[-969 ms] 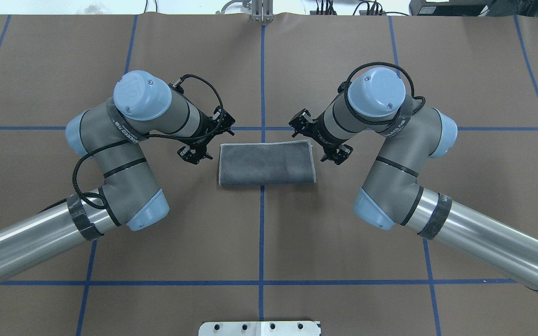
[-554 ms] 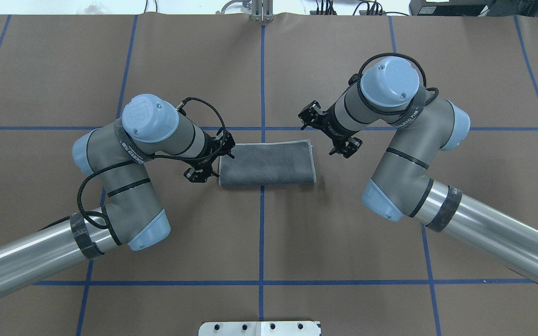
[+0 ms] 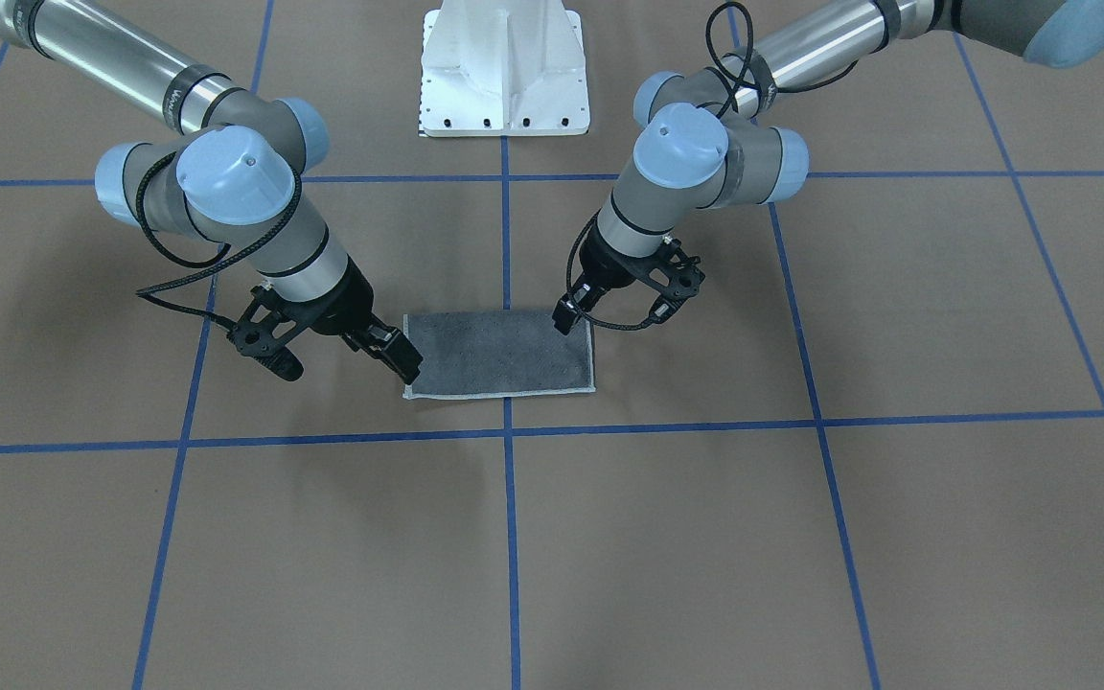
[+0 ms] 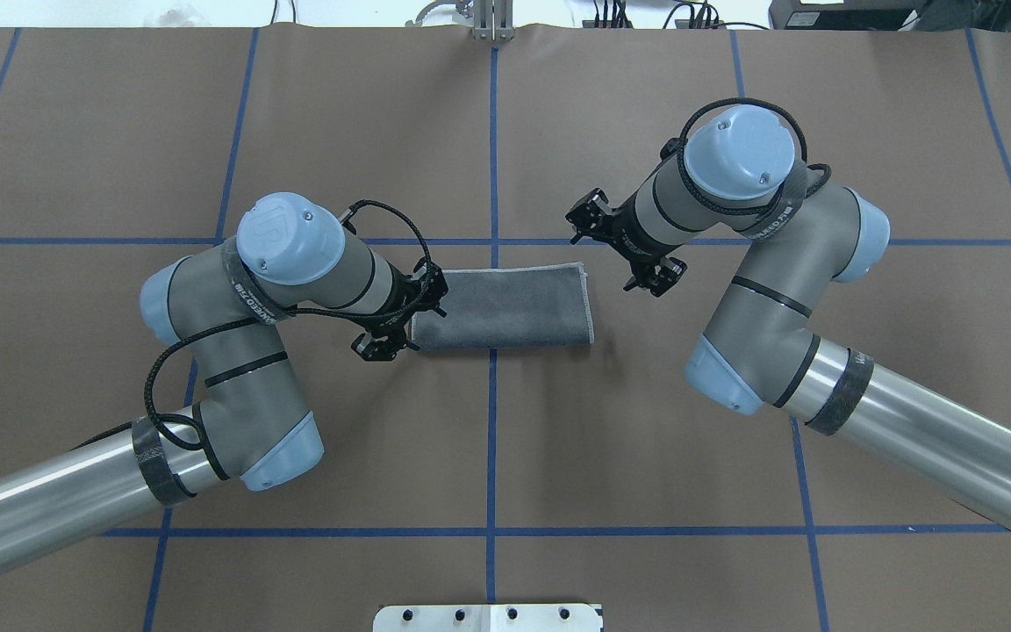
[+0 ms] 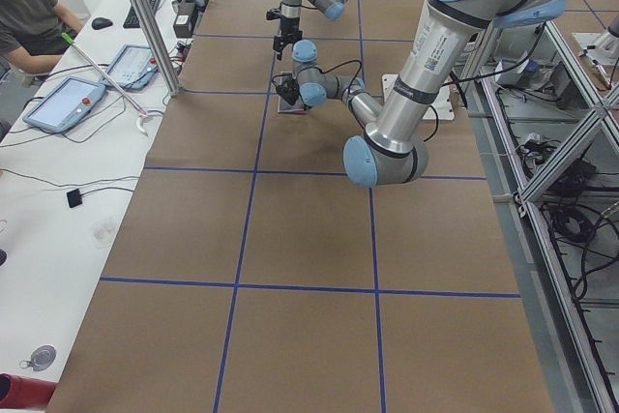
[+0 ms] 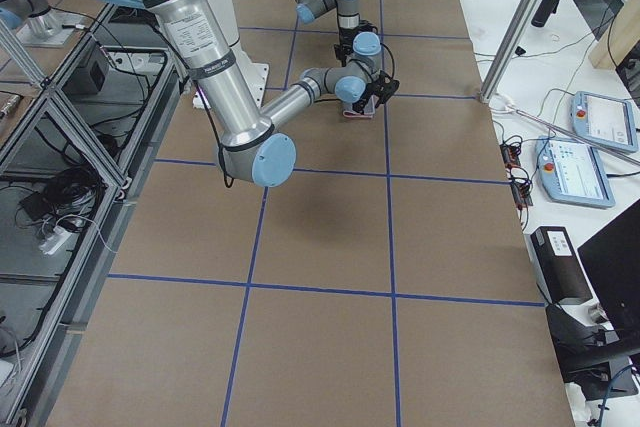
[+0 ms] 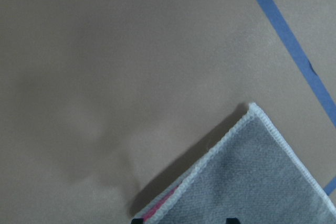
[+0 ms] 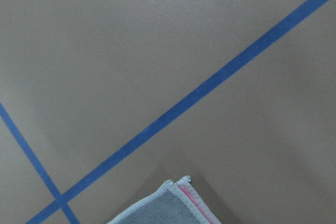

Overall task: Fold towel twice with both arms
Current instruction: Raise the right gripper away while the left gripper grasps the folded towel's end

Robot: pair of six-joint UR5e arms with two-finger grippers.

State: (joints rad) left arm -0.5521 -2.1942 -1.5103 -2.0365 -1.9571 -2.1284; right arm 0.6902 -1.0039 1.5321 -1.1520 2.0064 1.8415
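The towel (image 4: 501, 307) lies flat at the table's middle, folded to a rectangle with its dark grey face up and light edging (image 3: 499, 356). A pink strip shows at its corners in both wrist views (image 7: 262, 182) (image 8: 157, 214). My left gripper (image 3: 566, 321) hangs over the towel corner nearest the robot on my left (image 4: 411, 326). Its two fingertips stand apart at the bottom of the left wrist view (image 7: 184, 220), so it is open, with the towel's edge between them. My right gripper (image 3: 403, 364) sits at the far corner on my right and looks open. It is visible from overhead.
The white pedestal base (image 3: 504, 67) stands at the robot's side of the table (image 4: 488, 617). Blue tape lines (image 4: 492, 439) cross the brown table cover. A person (image 5: 29, 7) sits at a side table with tablets, beyond the table's far edge.
The left gripper has moved toward the robot, onto the towel's near corner. The right gripper has barely moved. The towel has not moved.
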